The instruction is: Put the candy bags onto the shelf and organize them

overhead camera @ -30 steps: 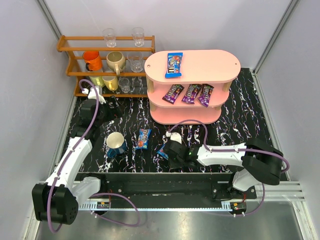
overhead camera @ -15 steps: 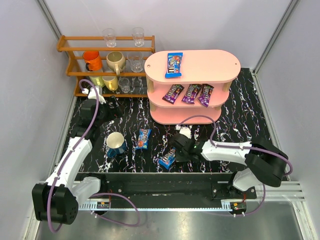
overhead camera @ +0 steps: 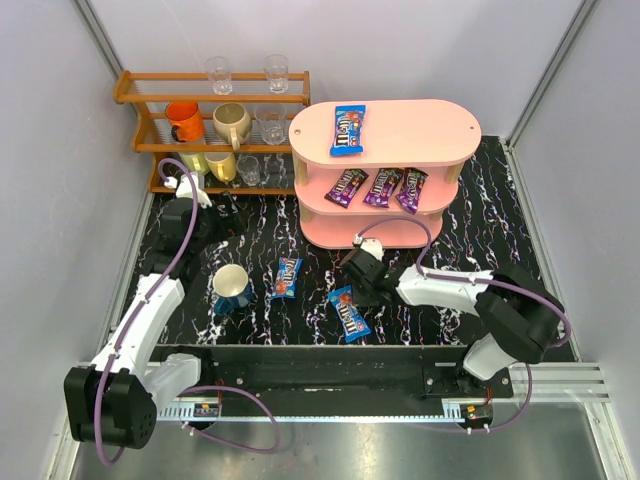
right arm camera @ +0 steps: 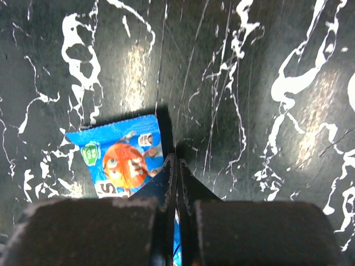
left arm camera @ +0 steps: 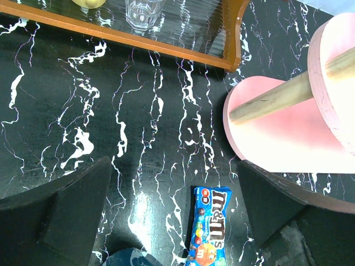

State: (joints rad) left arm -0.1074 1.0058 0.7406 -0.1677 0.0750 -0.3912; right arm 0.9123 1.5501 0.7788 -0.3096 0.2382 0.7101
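While right gripper fingers pinch together on nothing beside 1 blue candy bag, both have swung nearer the pink shelf than 1 second ago. Left gripper gapes wide over black marbled table, loose blue bag beneath. Grey walls enclose.

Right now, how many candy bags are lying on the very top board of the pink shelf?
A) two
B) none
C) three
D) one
D: only one blue bag lies on the top board of the pink shelf.
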